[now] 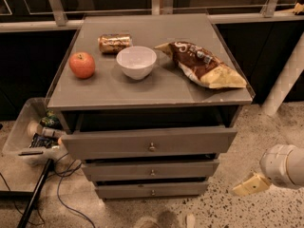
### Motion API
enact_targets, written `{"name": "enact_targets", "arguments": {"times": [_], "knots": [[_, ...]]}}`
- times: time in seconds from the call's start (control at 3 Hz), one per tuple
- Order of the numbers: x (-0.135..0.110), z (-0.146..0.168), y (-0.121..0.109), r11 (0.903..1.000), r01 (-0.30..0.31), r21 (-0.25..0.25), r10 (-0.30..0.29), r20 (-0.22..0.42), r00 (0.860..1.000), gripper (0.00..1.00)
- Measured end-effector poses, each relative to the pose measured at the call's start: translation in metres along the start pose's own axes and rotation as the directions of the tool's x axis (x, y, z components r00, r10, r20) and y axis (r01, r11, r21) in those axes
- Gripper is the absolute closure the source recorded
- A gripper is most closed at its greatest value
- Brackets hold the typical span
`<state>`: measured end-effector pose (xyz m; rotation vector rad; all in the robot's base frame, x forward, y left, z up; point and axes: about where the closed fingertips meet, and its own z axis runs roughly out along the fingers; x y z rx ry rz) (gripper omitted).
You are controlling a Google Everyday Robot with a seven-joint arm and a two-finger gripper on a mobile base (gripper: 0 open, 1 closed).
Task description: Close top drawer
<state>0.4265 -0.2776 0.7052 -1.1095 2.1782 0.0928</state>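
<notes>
The top drawer [149, 142] is the widest grey front, with a small round metal knob [152, 147] at its centre. It stands pulled out from the grey cabinet, with a dark gap above it under the top. My gripper [249, 185] is at the lower right, well to the right of the drawers and touching nothing. Its cream-coloured tip points down and to the left from the white arm [285, 166].
Two narrower drawers [152, 170] sit below. On the cabinet top [152, 87] are a red apple [82, 64], a white bowl [136, 61], a can lying on its side [114, 42] and a chip bag [202, 64]. A clear bin [33, 137] and cables lie at left. A white post [287, 80] stands at right.
</notes>
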Motion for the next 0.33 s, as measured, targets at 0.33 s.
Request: {"name": "enact_targets", "arguments": {"times": [0.33], "knots": [[0.0,0.0,0.0,1.0,0.0,0.0,0.0,0.0,1.0,0.0]]}}
